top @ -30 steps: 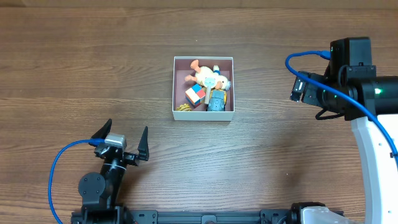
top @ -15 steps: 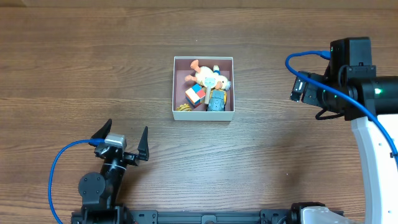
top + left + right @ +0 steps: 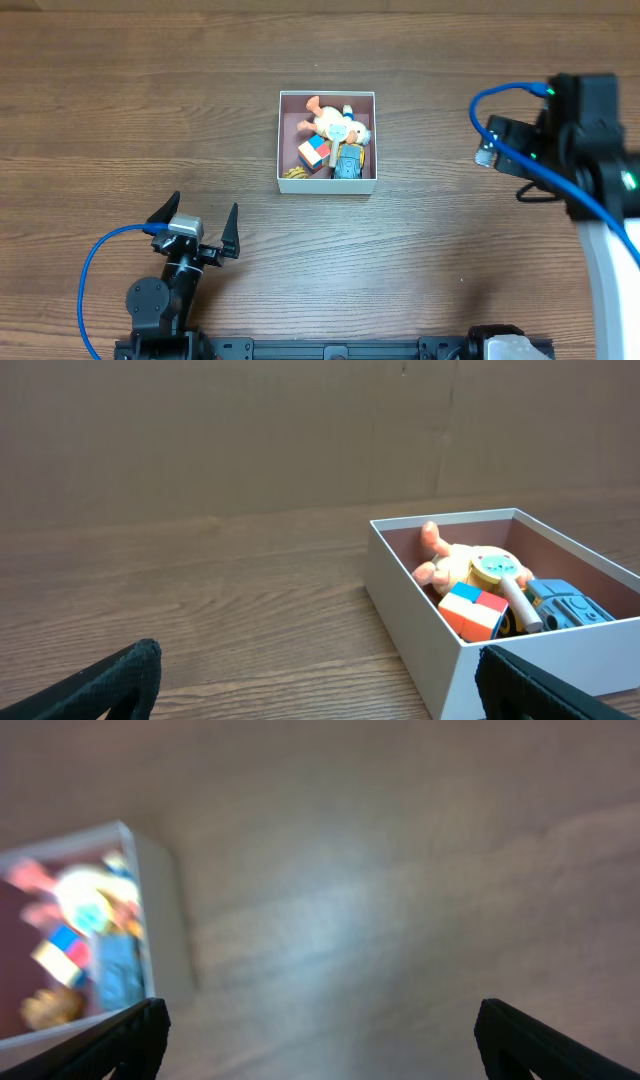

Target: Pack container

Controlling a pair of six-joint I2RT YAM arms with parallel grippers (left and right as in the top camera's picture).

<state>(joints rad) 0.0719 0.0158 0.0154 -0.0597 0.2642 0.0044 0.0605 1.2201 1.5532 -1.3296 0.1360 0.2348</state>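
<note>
The container (image 3: 327, 186) sits where it was 1 second ago, near the middle of the table (image 3: 150, 100), slightly toward the far side, square to the edges. It is a shallow open box with thin white walls and a dusty pink inside. I count about 4 toys packed in it: a peach plush figure (image 3: 325, 118) across the far half, a red, white and blue cube (image 3: 314, 153) beside the left wall, a blue toy (image 3: 349, 165) in the near right corner, and a small yellowish piece (image 3: 295, 173) in the near left corner. None of them has shifted.

What has changed is my right arm (image 3: 590, 150). Over the last half second it has swung a little to the right, further from the container, and it reads smeared in the overhead view. The right wrist view is blurred too, with the box at its left edge. The right gripper (image 3: 320, 1045) has its jaws released, both fingertips spread to the bottom corners of that view with only table between them. Its blue cable (image 3: 500, 100) loops above it.

My left arm (image 3: 165, 290) has stayed parked at the near edge, well apart from the container. The left gripper (image 3: 198, 218) points toward the far side, jaws released and wide, grasping nothing.
</note>
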